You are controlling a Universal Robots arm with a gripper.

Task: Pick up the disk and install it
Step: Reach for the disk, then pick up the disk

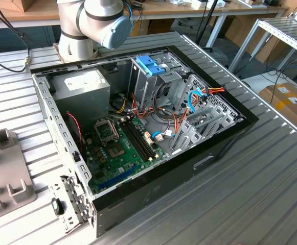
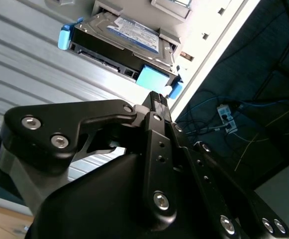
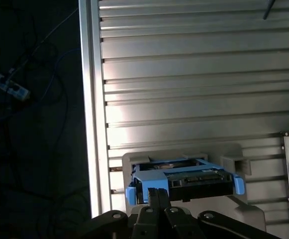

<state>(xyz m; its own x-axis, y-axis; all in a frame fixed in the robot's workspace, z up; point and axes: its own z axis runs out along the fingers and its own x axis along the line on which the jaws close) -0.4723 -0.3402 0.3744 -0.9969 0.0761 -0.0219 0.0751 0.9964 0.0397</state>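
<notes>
We see one flat, silver-grey metal disk with blue plastic side rails and a pale label, lying in one pale grey holder on the ribbed aluminium table, close to the table's edge. The single black gripper points at it. Its jaws are pressed together and carry nothing.

The relation that matters is this: the disk sits straight ahead of the jaws, just beyond the tips, and we judge them near but not touching. In both wrist views the connector end faces the jaws, with a blue rail on either side. From that we take the long axis to run away from the gripper, roughly in line with it.

There is only one arm, so there is no choice of which reaches. In the exterior view one open black computer case lies on the table, holding one metal drive cage with a blue top.
</notes>
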